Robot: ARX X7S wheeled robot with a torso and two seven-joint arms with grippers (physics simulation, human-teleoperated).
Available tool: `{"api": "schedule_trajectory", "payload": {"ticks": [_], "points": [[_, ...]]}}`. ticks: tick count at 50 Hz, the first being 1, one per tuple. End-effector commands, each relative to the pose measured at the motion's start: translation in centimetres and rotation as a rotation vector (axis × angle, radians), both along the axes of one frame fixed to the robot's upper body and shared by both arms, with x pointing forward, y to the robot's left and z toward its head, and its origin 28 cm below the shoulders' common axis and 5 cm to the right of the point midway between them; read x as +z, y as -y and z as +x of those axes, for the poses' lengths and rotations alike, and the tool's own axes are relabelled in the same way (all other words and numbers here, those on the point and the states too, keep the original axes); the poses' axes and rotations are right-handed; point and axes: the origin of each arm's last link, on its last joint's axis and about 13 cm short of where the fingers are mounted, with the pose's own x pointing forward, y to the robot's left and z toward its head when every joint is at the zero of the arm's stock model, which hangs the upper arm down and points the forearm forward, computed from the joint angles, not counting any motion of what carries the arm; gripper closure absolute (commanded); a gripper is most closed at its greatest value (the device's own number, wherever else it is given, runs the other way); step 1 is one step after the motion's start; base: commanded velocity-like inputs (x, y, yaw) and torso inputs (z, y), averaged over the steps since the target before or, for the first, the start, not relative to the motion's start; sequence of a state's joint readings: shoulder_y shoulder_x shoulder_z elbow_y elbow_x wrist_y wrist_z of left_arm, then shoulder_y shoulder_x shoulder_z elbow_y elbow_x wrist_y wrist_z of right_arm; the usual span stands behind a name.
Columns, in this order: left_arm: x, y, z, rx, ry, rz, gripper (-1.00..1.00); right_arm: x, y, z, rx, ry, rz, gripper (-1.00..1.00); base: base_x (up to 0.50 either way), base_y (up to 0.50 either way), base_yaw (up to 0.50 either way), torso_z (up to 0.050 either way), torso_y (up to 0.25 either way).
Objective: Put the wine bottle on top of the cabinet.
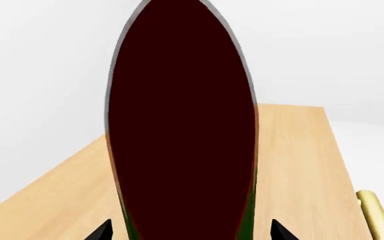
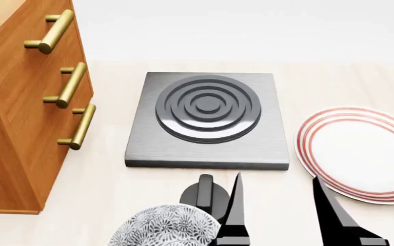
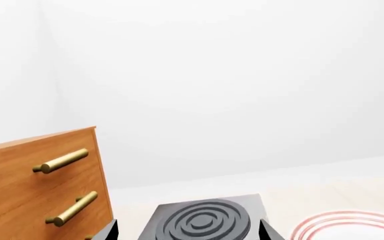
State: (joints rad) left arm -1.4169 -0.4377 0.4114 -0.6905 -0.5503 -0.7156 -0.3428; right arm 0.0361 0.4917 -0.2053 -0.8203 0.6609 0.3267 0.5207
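The wine bottle [image 1: 182, 125] fills the left wrist view as a dark body with green edges, upright over the pale wooden top of the cabinet [image 1: 299, 160]. My left gripper [image 1: 192, 231] is open. Its black fingertips [image 1: 102, 232] stand on either side of the bottle with a small gap on each side. In the head view the cabinet [image 2: 19, 128] is at the left, with its brass handles [image 2: 67, 84] facing the table. The left arm and nearly all of the bottle are out of that view. My right gripper [image 2: 276, 177] hangs open and empty near the table's front.
A grey hotplate [image 2: 207, 118] with raised rings lies in the middle of the table. A white plate [image 2: 361, 154] with red rim lines is at the right. A patterned bowl [image 2: 162, 225] and a black knobbed object [image 2: 204, 192] sit next to my right gripper.
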Motion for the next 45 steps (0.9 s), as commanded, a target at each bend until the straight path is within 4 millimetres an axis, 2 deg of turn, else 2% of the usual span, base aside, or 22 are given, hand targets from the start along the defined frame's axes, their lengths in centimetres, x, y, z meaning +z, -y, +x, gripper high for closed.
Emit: {"api": "schedule_trajectory", "payload": {"ticks": [1,17,21,25,33,45], "points": [[-1.1,0.5,0.3,-0.053,-0.018,-0.043,-1.00,0.1,0.1,0.1,-0.007,0.024,0.001,-1.00,0.00,0.00,0.00,0.000,0.000],[-0.8,0.5,0.2,-0.055,-0.015,-0.029,-1.00,0.2,0.0,0.0,-0.002,0.025,0.001,-1.00,0.00,0.00,0.00,0.000,0.000],[-0.1,0.6,0.0,-0.063,0.073,-0.097,-1.00,0.1,0.0,0.0,0.001,0.023,0.001,-1.00,0.00,0.00,0.00,0.000,0.000],[0.1,0.6,-0.8,-0.078,0.122,-0.045,-1.00,0.2,0.0,-0.1,0.004,0.025,0.003,-1.00,0.00,0.00,0.00,0.000,0.000],[0.0,0.5,-3.7,-0.083,0.221,0.028,-1.00,0.3,-0.2,-0.1,0.009,0.029,0.000,-1.00,0.00,0.00,0.00,0.000,0.000],[-0.2,2.2,-9.4,-0.140,0.401,0.113,-1.00,0.1,-0.5,-0.1,0.024,0.024,-0.006,-1.00,0.00,0.00,0.00,0.000,0.000]]}}
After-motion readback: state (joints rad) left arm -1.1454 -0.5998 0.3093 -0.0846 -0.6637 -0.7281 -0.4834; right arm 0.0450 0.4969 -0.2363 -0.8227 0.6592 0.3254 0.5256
